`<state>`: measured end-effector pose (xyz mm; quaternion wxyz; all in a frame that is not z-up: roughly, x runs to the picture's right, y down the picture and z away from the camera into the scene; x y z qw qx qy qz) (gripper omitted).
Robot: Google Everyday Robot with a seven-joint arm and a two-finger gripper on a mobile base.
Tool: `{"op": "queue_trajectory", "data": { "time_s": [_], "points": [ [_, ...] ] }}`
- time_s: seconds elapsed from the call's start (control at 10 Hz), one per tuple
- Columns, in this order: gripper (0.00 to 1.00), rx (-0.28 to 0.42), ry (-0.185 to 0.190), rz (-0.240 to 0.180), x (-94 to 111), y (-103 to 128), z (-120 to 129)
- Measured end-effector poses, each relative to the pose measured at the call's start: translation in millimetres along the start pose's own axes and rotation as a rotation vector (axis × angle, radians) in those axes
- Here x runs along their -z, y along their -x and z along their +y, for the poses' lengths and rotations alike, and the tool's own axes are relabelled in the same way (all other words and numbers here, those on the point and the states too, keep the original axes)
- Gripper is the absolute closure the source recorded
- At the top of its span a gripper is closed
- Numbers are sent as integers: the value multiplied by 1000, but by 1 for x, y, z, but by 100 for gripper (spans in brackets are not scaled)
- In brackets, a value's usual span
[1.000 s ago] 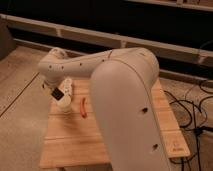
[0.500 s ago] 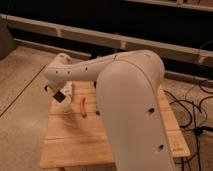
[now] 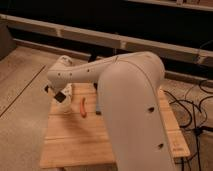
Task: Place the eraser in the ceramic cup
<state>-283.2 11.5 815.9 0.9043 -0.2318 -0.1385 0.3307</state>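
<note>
— Where is the eraser [image 3: 58, 94]?

— It is a small dark block at the tip of the gripper [image 3: 59, 95], directly above the ceramic cup [image 3: 65, 105], which stands near the left edge of the wooden table [image 3: 75, 140].

— Is the gripper clamped on it?

— Its fingers appear closed around the eraser, just over the cup's rim.

— Anything nearby?

— An orange stick [image 3: 83, 107] lies just right of the cup, and the big white arm [image 3: 131, 105] covers the table's middle.
</note>
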Motion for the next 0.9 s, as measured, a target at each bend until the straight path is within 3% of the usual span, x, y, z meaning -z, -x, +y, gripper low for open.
{"op": "queue_trajectory", "data": {
  "time_s": [0.9],
  "points": [
    [100, -23, 0, 20, -4, -12, -2]
  ]
}}
